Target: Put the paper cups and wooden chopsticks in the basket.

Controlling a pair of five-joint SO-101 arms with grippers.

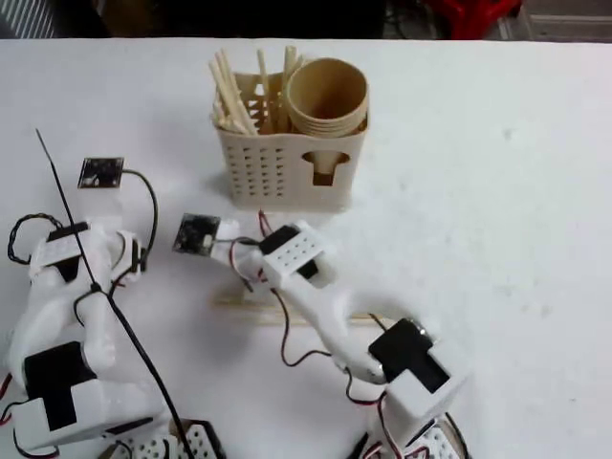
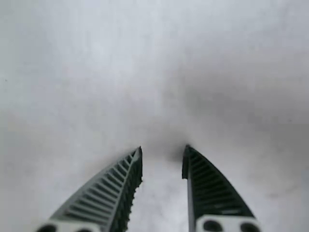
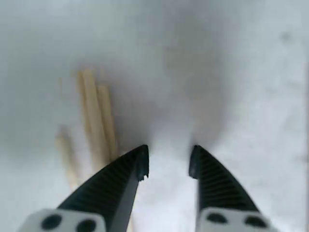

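Several slim wooden chopsticks lie just beside the ribbed right tool, parted and empty like the left tool.

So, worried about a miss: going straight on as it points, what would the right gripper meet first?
Likely bare table: the right gripper is open over it, with the wooden chopsticks just beside one finger; depth is unclear.

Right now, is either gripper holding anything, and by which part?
Nothing is held. The left gripper is open over the table; the right gripper is open too, with loose chopsticks lying on the table beside its jaws, not between them.
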